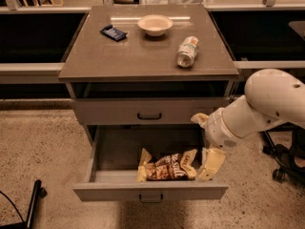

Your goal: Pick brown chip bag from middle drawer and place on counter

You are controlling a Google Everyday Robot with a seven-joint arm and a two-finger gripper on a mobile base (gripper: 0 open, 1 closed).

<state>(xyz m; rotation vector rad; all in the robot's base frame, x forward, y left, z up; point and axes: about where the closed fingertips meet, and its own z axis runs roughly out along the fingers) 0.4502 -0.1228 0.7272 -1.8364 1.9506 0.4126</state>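
Observation:
The brown chip bag (167, 166) lies crinkled in the open middle drawer (150, 191), near its front and right of centre. My gripper (198, 149) hangs at the drawer's right end, just right of the bag. Its two pale yellow fingers are spread: one finger (210, 163) reaches down beside the bag's right end, the other (198, 119) sits up by the upper drawer front. It holds nothing. The counter (143, 56) is the brown-grey top of the cabinet.
On the counter stand a white bowl (155, 24), a small dark blue packet (113, 32) and a can lying on its side (187, 51). The upper drawer front (150, 111) is closed. A chair base (286, 163) stands at the right, and a dark stand (33, 202) at the lower left.

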